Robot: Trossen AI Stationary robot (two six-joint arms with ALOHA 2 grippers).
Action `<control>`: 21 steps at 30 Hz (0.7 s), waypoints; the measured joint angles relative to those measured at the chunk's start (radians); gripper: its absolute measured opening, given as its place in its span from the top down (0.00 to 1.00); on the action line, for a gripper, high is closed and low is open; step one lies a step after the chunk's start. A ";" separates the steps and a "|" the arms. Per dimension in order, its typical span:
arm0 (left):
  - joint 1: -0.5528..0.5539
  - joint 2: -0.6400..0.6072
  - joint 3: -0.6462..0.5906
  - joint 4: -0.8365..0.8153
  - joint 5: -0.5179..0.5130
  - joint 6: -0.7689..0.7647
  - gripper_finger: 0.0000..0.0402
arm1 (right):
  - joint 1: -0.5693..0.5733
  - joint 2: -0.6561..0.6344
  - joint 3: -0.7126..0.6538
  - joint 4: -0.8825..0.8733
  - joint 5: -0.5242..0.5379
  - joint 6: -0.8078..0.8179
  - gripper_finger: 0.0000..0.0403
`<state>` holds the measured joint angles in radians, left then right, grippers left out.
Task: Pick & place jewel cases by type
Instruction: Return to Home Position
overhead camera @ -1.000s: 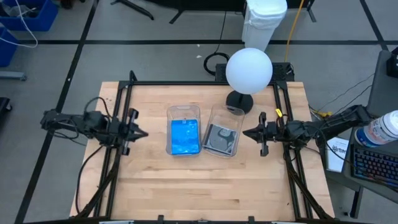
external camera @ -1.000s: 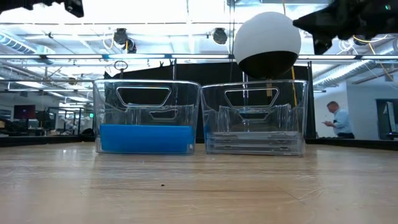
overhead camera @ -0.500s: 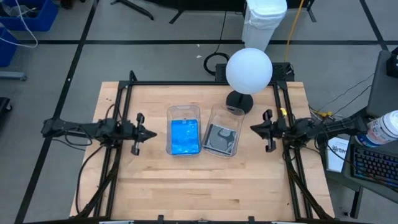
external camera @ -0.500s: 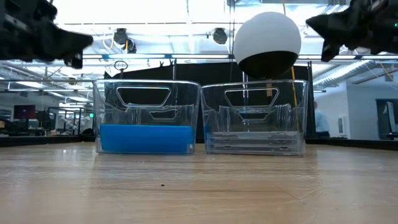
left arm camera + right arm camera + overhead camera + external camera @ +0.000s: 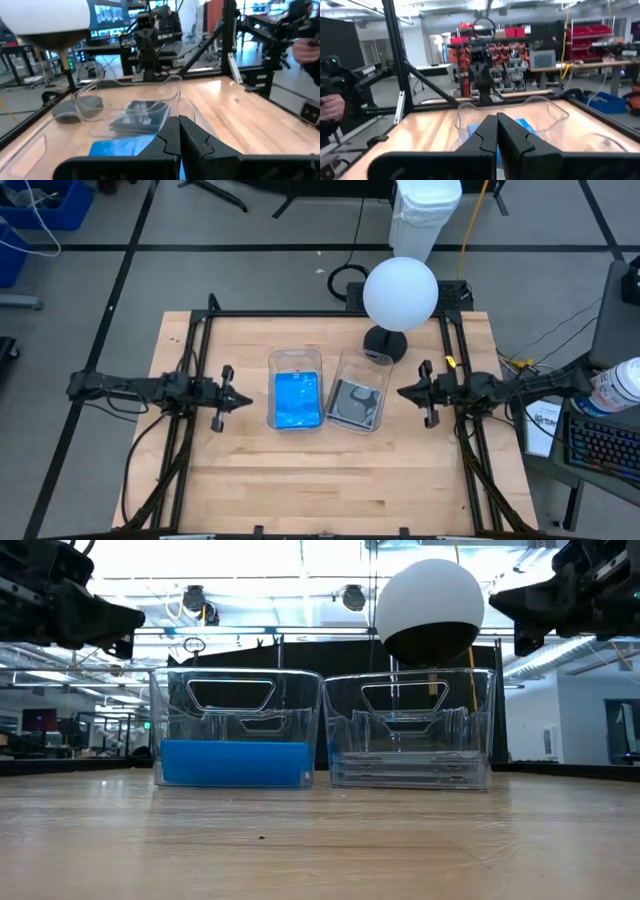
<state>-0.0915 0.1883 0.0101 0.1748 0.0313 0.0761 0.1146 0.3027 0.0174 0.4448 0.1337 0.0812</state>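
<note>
Bright blue jewel cases (image 5: 297,400) lie flat in a stack in the left clear tub (image 5: 270,380). Dark grey cases (image 5: 355,402) lie stacked in the right clear tub (image 5: 377,363). In the low view the blue stack (image 5: 235,762) and the grey stack (image 5: 410,770) rest on the tub floors. My left gripper (image 5: 243,398) hovers shut, left of the blue tub and above the table, pointing at it. My right gripper (image 5: 400,392) hovers shut, right of the grey tub, facing it. In the wrist views the left gripper (image 5: 179,120) and the right gripper (image 5: 496,117) hold nothing.
A lamp with a white globe (image 5: 400,293) stands on a dark round base (image 5: 384,343) just behind the grey tub. A black frame (image 5: 300,314) runs along the table's far and side edges. Bare wood (image 5: 320,480) lies nearer than the tubs.
My left gripper has come down from near the top of the low view to about the height of the tub rims and has reached slightly toward the blue tub. My right gripper has sunk a little and stayed beside the grey tub. The cases have not moved.
</note>
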 joint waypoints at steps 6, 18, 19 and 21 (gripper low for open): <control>0.002 0.000 0.000 -0.076 -0.111 -0.004 1.00 | -0.009 0.000 -0.001 -0.046 -0.004 -0.001 1.00; -0.010 0.000 0.000 -0.070 -0.088 -0.023 1.00 | -0.009 -0.001 -0.002 -0.019 -0.031 -0.014 1.00; -0.010 0.000 0.000 -0.072 -0.082 -0.024 1.00 | -0.009 -0.001 -0.002 -0.013 -0.032 -0.014 1.00; -0.010 0.000 0.000 -0.075 -0.078 -0.032 1.00 | -0.009 -0.001 -0.002 -0.005 -0.033 -0.014 1.00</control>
<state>-0.1017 0.1883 0.0101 0.1001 -0.0469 0.0437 0.1059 0.3021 0.0151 0.4398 0.1011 0.0673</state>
